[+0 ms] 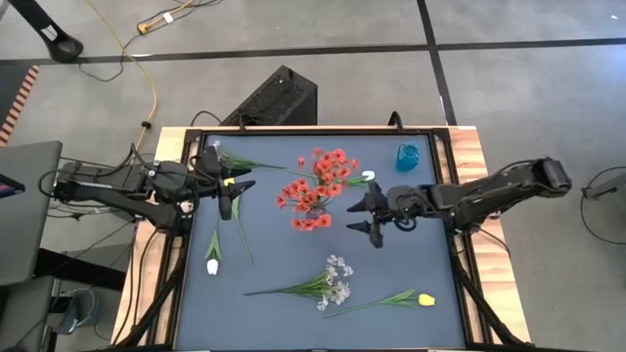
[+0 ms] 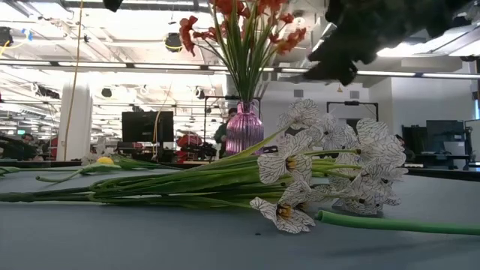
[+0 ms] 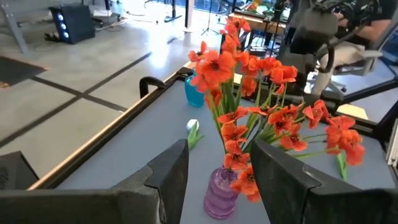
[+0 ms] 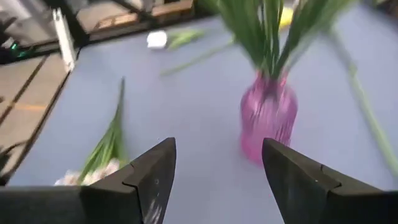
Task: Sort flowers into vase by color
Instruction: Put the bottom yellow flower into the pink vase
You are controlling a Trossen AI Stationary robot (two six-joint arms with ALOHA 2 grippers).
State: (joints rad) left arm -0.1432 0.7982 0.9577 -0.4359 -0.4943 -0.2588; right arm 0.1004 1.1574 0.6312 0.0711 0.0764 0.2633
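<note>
Red flowers [image 1: 315, 192] stand upright in the pink vase [image 3: 221, 195] mid-table. Right gripper [image 1: 364, 215] hovers just beside the vase, fingers spread, holding nothing. Left gripper [image 1: 233, 196] waits on the other side, also open and empty. White [image 1: 212, 264] and yellow [image 1: 425, 299] stems lie flat. No writing is legible.

We are in an open-plan robotics lab: rows of ceiling strip lights [image 2: 135, 64] and white columns [image 2: 75, 120] run back over desks crowded with dark monitors [image 2: 146, 126]. Our wood-edged test table [image 1: 469, 156] stands on a grey concrete floor [image 1: 509, 88] marked with black tape lines, a yellow cable [image 1: 147, 88] trailing across it beside a black equipment case [image 1: 279, 98].
</note>
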